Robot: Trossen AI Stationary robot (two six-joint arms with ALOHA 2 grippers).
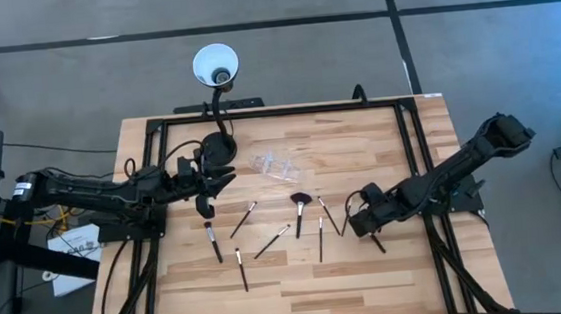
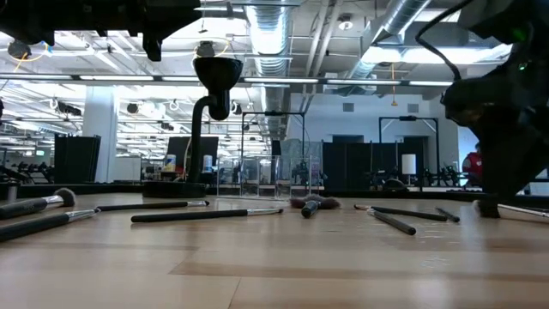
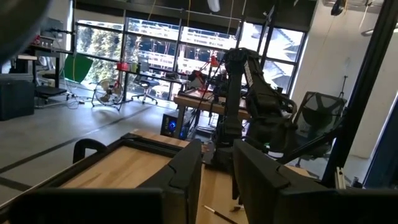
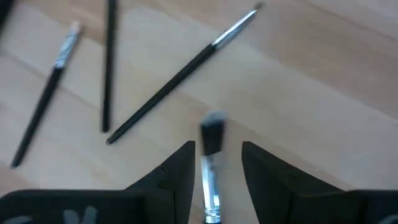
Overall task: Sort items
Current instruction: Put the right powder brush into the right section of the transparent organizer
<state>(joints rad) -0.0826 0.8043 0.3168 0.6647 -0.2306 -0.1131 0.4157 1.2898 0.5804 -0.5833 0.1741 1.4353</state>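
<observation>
While brushes (image 1: 266, 233) lie scattered mid-bench (image 1: 370, 270), right gripper (image 4: 214, 155) low at the right, fingers parted around one brush (image 4: 212, 140), left gripper (image 1: 217, 179) raised near the lamp (image 1: 215, 67), half-open, empty

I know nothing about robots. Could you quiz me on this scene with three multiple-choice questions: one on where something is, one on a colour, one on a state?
1. Where does the fan-headed brush lie?
A. Mid-table, between the two arms
B. Inside the lamp
C. On the floor

2. What colour is the lamp shade?
A. Red
B. White
C. Green

3. How is the right hand?
A. Clamped shut, nothing near it
B. Lifting the clear pouch
C. Fingers apart, either side of a brush

Answers:
1. A: the high view shows it on the table among the other brushes.
2. B: seen from above, it is white.
3. C: the right wrist view shows gaps on both sides of the brush.
</observation>
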